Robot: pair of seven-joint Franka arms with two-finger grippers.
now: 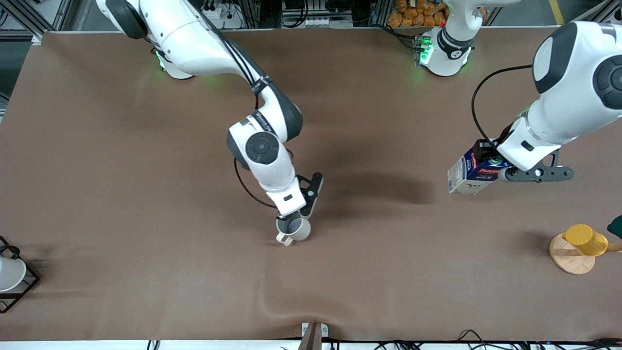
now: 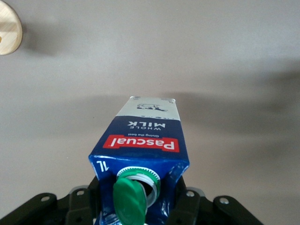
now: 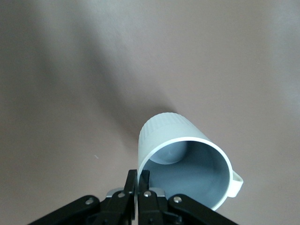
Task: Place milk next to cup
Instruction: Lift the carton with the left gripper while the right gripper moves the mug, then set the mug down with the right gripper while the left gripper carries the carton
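The milk (image 1: 471, 174), a dark blue carton with a red label band and white sides, hangs tilted in the air over the table toward the left arm's end. My left gripper (image 1: 491, 163) is shut on its top. In the left wrist view the milk (image 2: 146, 140) points away from the left gripper (image 2: 139, 199), and its green cap (image 2: 130, 201) sits tilted off the spout. At the middle of the table is the pale cup (image 1: 294, 229), its handle toward the front camera. My right gripper (image 1: 286, 218) is shut on its rim. The right wrist view shows the right gripper (image 3: 138, 177) pinching the cup (image 3: 185, 150) wall, with the bluish inside in sight.
A yellow cup (image 1: 585, 239) lies on a round wooden base (image 1: 571, 256) near the left arm's end, with a dark green object (image 1: 616, 226) beside it. That wooden base (image 2: 7, 33) also shows in the left wrist view. A white cup in a black wire frame (image 1: 12, 274) stands at the right arm's end.
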